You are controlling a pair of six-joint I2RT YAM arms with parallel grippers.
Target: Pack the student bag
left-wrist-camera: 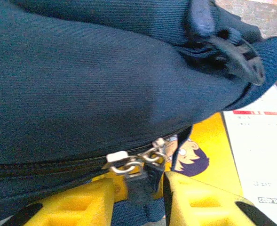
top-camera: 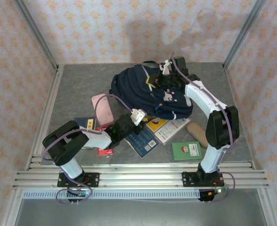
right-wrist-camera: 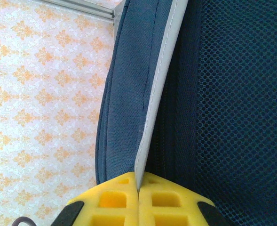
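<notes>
From above, the student bag (top-camera: 133, 92) lies toward the back of the desk (top-camera: 77, 89). Books (top-camera: 159, 129) crowd its near side and the wall (top-camera: 129, 33) is close behind, so dragging room is scant.

Left wrist: the left tool (left-wrist-camera: 140, 190) has its fingers close either side of the zip pull (left-wrist-camera: 139, 181). Whether they grip it I cannot tell, and the small tab could slip out.

Right wrist: the right tool (right-wrist-camera: 138, 188) is pressed together on the bag's pale-piped edge (right-wrist-camera: 152, 103). A hard tug might free it.

Enclosure walls (top-camera: 129, 28): pale pink paper, orange floral motif. Grey tabletop (top-camera: 77, 89), aluminium rails (top-camera: 138, 176) along near edge. Lighting even, soft shadows.
</notes>
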